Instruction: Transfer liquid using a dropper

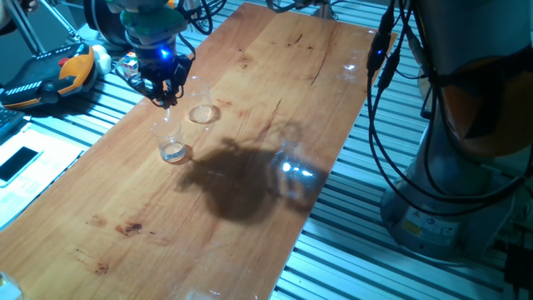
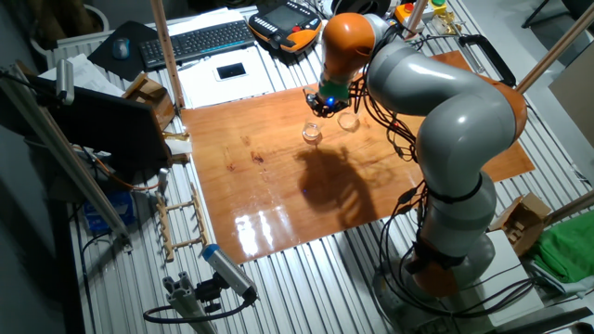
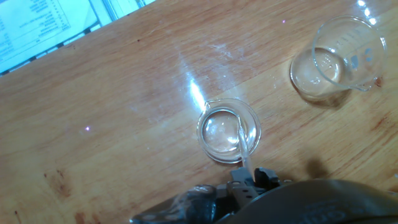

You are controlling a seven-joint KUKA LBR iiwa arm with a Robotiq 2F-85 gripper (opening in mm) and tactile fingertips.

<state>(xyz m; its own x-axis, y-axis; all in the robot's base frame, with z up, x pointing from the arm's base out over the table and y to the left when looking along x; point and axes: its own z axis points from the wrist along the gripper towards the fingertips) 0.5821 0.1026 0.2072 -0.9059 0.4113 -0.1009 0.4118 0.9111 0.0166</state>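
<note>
Dropper [image 3: 242,144] is hanging from the gripper [image 3: 247,180], whose fingers are clamping its upper end, and its clear tip is pointing down over the small glass beaker [image 3: 229,130] on the wooden bench [image 3: 124,137]; whether the tip is touching the beaker floor or only hovering above it is not clear from the hand view. The liquid in the small beaker is showing only as a faint glint. The other glass beaker [image 3: 339,59] is standing apart from the small one, farther from the camera in one fixed view [image 1: 172,143], with a pale shimmer at its base that may be liquid too. In that view the gripper [image 1: 163,93] is sitting above and between the two vessels. Judging from this, the pick-up is done and the arm is working at the small beaker, either drawing or releasing; the carry to the other vessel probably remains.
</note>
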